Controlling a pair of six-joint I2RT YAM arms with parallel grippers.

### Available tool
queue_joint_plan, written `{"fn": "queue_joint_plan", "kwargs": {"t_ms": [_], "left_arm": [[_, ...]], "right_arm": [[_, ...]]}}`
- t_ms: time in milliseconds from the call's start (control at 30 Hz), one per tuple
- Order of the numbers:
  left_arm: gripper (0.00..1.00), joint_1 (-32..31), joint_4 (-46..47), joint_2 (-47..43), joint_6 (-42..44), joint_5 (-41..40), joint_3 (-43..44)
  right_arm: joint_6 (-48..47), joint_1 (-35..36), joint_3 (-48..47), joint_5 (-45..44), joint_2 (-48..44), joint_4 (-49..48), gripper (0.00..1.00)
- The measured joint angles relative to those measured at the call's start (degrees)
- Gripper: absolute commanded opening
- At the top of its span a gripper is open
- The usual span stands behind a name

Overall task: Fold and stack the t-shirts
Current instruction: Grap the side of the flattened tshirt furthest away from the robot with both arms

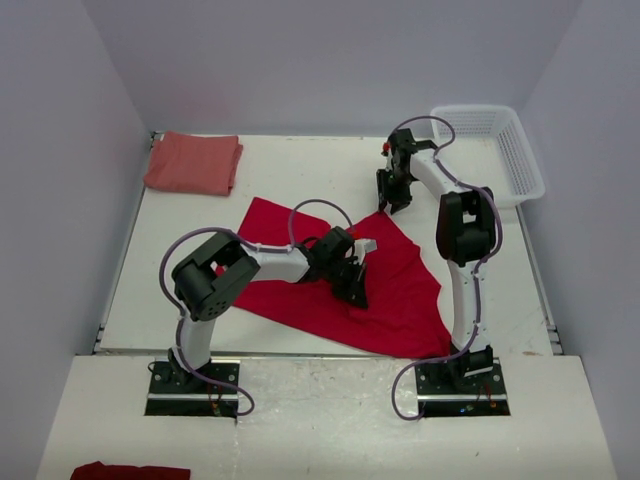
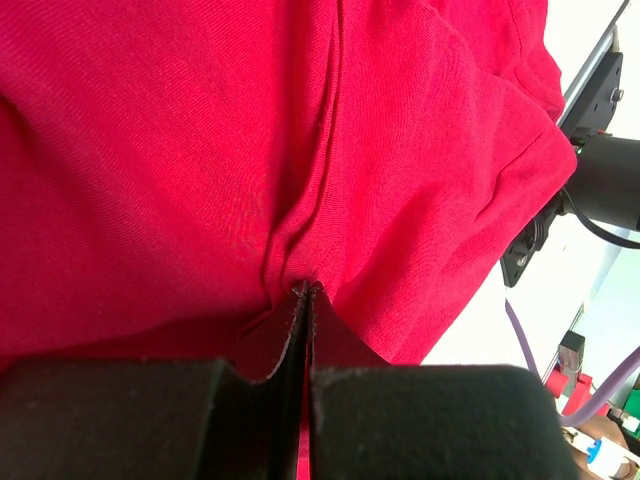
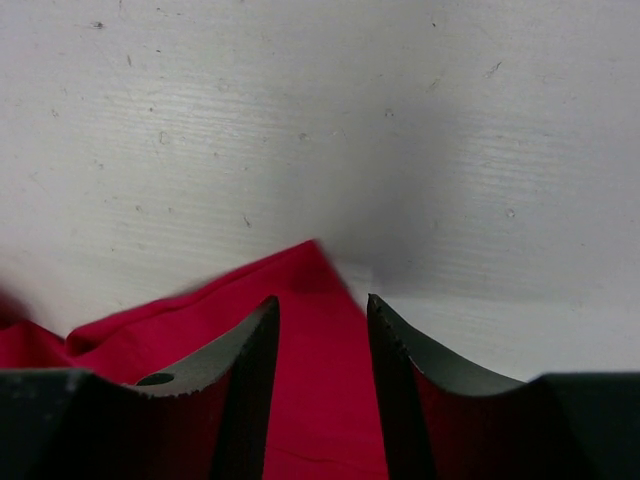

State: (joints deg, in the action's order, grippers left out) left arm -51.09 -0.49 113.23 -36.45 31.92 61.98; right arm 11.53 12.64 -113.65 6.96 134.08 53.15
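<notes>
Left gripper (image 2: 305, 292): jaws pressed together on a small pinch of the red shirt (image 2: 180, 150), with puckers running out from the nip. In the top view the pinch sits mid-shirt, a little toward the right half.

Right gripper (image 3: 320, 318): jaws apart by a narrow gap, holding nothing, poised over the shirt's far pointed corner. Whether it touches the cloth I cannot tell.

Red shirt lies spread at the centre of the table (image 1: 300, 170), rumpled, outline irregular, no clean fold visible.

Salmon shirt (image 1: 193, 163) sits at the far-left corner, already a neat folded rectangle. Basket (image 1: 520, 160) is far right, apart from both shirts.

Judgement: roughly half done. One shirt is folded and parked. The red one is barely begun, and once folded it has to be stacked with the salmon one.
</notes>
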Motion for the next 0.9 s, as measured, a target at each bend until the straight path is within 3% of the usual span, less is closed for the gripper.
{"fn": "queue_joint_plan", "kwargs": {"t_ms": [333, 600, 700, 900], "left_arm": [[0.0, -0.11, -0.2, -1.4, 0.0, -0.02, -1.57], [0.0, -0.37, -2.64, -2.38, 1.64, -2.03, -0.98], [0.0, -0.42, -6.43, -2.38, 4.57, -5.4, 2.58], [0.0, -0.35, -12.7, 1.2, 10.16, -9.99, 19.28]], "right_arm": [[-0.46, 0.59, -5.62, 0.13, 0.98, 5.75, 0.41], [-0.02, 0.94, -2.38, -0.61, 0.9, 3.58, 0.41], [0.33, 0.94, 0.09, -1.11, 0.44, 1.7, 0.42], [0.7, 0.96, -0.57, -3.87, -1.11, -0.46, 0.42]]}}
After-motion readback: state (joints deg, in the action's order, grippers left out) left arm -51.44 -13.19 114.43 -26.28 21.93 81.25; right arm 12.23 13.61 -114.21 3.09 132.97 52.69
